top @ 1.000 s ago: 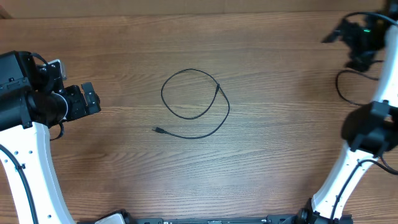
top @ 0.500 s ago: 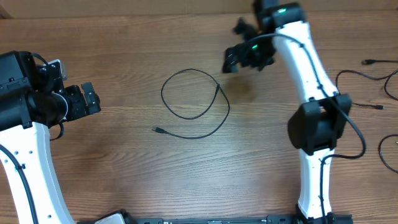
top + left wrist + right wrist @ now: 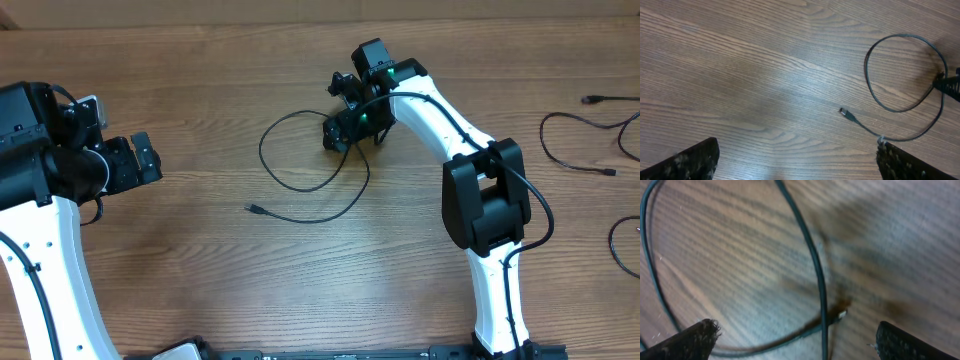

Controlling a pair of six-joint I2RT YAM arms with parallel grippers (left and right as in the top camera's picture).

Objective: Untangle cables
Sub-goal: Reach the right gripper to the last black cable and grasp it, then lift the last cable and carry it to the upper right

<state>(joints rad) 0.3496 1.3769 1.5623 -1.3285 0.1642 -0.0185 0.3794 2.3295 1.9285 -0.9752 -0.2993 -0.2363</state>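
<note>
- One cable point(image 3: 263, 150) is lying on the table point(image 3: 200, 270) in a single loop. Its tail is curling round to a plug point(image 3: 254, 208) below and left of the crossing point(image 3: 826, 317), where the cord is passing over itself.
- The right gripper point(image 3: 340, 127) is hovering just above that crossing. Its jaws are spread wide, one finger to each side of it, and are gripping nothing.
- To do this step well, it should probably be coming straight down and closing on one strand only, just beside the crossing. It should then be lifting and drawing that strand outward from the crossing, so the loop opens rather than tightens.
- Catching both strands at once would likely drag the whole cable along and leave it looped.
- The left gripper point(image 3: 140, 160) is waiting well to the left of the crossing, with its jaws also wide and holding nothing. It could be pinning the plug end while the right one pulls.
- From overhead the right gripper is covering the crossing. The right wrist view is blurred, so which strand lies on top cannot be told.
- A small pale tip point(image 3: 841, 314) is touching the crossing, but it is too smeared to identify.
- More cables point(image 3: 546, 135) are lying well to the right of the crossing and are partly cut off by the frame edge.
</note>
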